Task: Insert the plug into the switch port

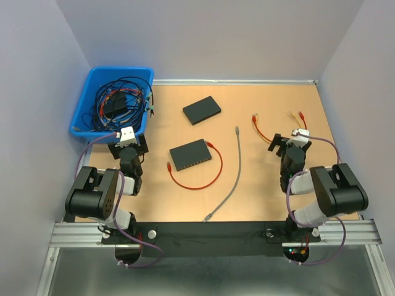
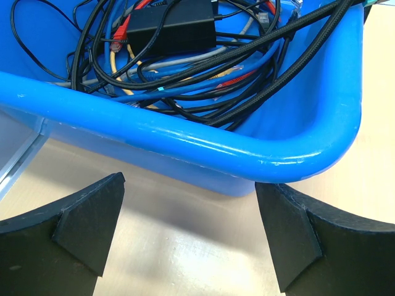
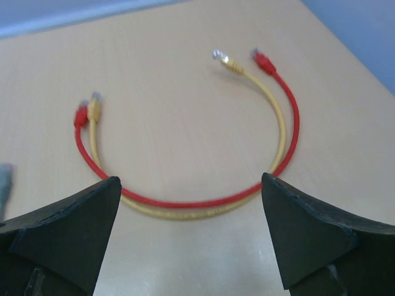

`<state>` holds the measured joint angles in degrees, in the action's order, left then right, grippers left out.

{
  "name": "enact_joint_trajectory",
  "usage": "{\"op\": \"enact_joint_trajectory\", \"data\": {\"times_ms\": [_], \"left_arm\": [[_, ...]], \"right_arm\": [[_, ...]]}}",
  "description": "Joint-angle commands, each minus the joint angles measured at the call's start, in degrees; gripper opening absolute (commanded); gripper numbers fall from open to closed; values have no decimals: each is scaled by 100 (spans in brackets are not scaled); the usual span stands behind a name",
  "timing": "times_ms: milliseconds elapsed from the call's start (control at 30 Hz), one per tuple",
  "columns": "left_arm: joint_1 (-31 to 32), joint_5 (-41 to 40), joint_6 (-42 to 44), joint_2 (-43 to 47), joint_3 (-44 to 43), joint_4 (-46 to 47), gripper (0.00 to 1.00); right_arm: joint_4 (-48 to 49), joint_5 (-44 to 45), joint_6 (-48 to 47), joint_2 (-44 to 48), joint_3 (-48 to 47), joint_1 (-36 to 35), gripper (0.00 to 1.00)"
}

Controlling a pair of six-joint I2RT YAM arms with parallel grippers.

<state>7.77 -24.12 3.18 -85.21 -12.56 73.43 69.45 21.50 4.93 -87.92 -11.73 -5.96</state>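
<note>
The left arm and right arm are built of bulky black joint housings joined by pale grey links. A white block is mounted at each wrist, and purple cables are run along both arms. The left claw and right claw are each formed of two matt black, wedge-shaped fingers. Small red and green lights are seen at the right base.

1. The bin is showing bright blue.
2. The far switch and near switch are appearing black.
3. The looped cable is showing red, and the long cable grey.
4. At the right, the red patch cable is lying beside the yellow patch cable.
5. The table is showing plain tan.
</note>
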Motion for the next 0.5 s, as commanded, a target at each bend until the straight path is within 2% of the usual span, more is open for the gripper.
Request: {"op": "enact_joint_trajectory", "data": {"times_ms": [0,33,100,133,167,233,267,367,400,467], "left_arm": [[-12,-102,69,101,-1,1930,99],[-12,-102,69,92,-1,1930,99],[-12,-102,69,92,-1,1930,99],[-12,-110,69,101,-1,1930,99],[-12,-111,60,101,8,1921,99],[-12,-111,69,101,-1,1930,99],[-12,-111,69,101,8,1930,99],[-12,-102,69,101,-1,1930,99],[-12,-102,69,101,-1,1930,99],[-12,-102,69,101,8,1930,99]], "right_arm": [[-1309,154,139,1011,-734,24,100],[-1555,31,236,1475,-970,24,100],[-2372,-810,753,1978,-1287,24,100],[-2610,-1318,1199,2381,-1602,24,100],[-3256,-2072,1569,2550,-1805,33,100],[-3596,-2123,2500,2744,-1930,33,100],[-3596,-2524,2983,2789,-1904,33,100],[-3946,-3211,2831,2500,-2227,33,100],[-4540,-3187,2621,2212,-2603,-10,100],[-4756,-2951,2059,2025,-2729,-221,100]]}}
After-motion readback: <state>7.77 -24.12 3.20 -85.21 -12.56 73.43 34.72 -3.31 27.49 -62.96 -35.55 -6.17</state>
